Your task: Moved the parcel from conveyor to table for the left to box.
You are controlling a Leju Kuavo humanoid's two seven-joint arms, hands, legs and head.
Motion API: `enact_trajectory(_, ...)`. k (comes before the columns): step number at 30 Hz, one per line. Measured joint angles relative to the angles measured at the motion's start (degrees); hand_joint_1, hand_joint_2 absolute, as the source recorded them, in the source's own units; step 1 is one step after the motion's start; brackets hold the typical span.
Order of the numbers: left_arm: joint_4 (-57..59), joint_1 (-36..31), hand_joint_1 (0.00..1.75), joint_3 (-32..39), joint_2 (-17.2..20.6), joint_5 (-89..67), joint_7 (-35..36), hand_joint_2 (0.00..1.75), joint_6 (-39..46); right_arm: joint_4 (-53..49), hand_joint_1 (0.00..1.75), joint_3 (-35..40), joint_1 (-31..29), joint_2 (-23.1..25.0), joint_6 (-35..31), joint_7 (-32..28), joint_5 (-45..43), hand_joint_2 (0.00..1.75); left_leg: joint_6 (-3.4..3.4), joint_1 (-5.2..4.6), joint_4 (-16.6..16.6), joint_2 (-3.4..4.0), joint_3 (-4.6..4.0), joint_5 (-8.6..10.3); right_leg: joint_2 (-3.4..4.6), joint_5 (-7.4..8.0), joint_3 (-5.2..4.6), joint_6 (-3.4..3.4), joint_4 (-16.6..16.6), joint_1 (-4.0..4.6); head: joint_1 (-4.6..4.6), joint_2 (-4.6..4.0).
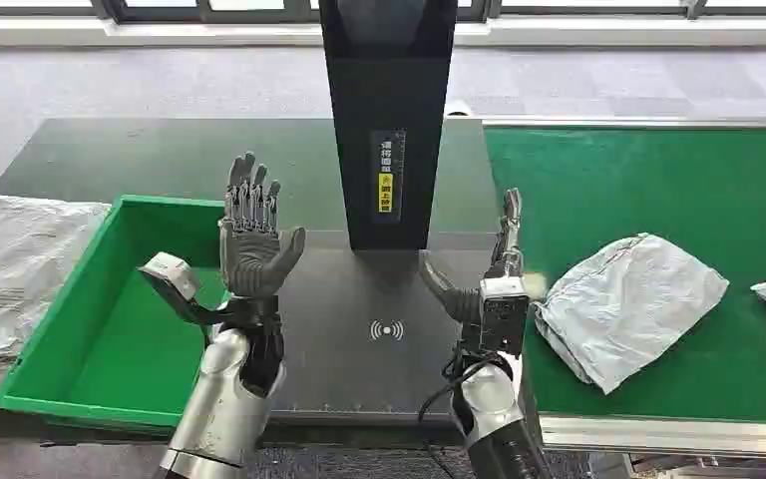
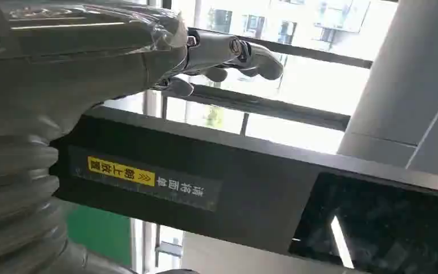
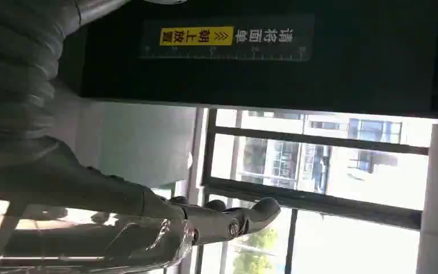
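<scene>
The grey parcel (image 1: 626,305) was not yet moved, lying on the green conveyor (image 1: 658,180) just beside the right hand (image 1: 494,269), and both this hand and the left hand (image 1: 254,230) were spread wide, holding nothing.

On the tall black upright scanner column (image 1: 388,120) before me I read a grey strip, 请将面单, above a yellow label (image 1: 386,192), 朝上放置, with chevrons. The dark flat scan plate (image 1: 359,329) on my bench bears a white wireless-signal symbol (image 1: 387,330)
</scene>
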Motion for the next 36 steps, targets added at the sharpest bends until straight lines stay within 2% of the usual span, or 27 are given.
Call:
enact_trajectory(24, 1.1, -0.1, 0.0, 0.0, 0.0, 0.2, 0.0, 1.75, 0.1, 1.3, 0.0, 0.0, -0.1, 0.0, -2.4, 0.0, 2.0, 1.75, 0.0, 0.0, 0.0, 0.0, 0.0, 0.0, 0.0, 0.0, -0.01, 0.0, 0.0, 0.0, 0.0, -0.02)
enact_trajectory(27, 1.2, -0.1, 0.0, 0.0, 0.0, 0.2, 0.0, 1.75, 0.2, 1.7, 0.0, 0.0, -0.2, 0.0, -6.5, 0.0, 4.5, 1.75, 0.0, 0.0, 0.0, 0.0, 0.0, 0.0, 0.01, 0.0, -0.01, 0.0, 0.0, 0.0, 0.0, 0.0)
enact_trajectory(30, 1.2, -0.1, 0.0, 0.0, 0.0, 0.3, 0.0, 1.75, 0.2, 4.0, 0.0, -1.8, -0.5, -0.1, -12.2, 0.0, 11.7, 1.75, 0.0, 0.0, 0.0, 0.0, 0.0, 0.0, 0.0, 0.0, 0.0, 0.0, 0.0, 0.0, 0.0, -0.02)
enact_trajectory(36, 1.2, -0.1, 0.0, 0.2, 0.0, 0.3, 0.0, 1.75, 0.2, 6.2, 0.0, -5.6, -0.5, -0.1, -12.8, 0.0, 13.9, 1.75, 0.0, -0.01, 0.0, 0.0, 0.0, 0.0, -0.01, 0.0, 0.0, 0.0, 0.0, 0.0, 0.0, -0.02)
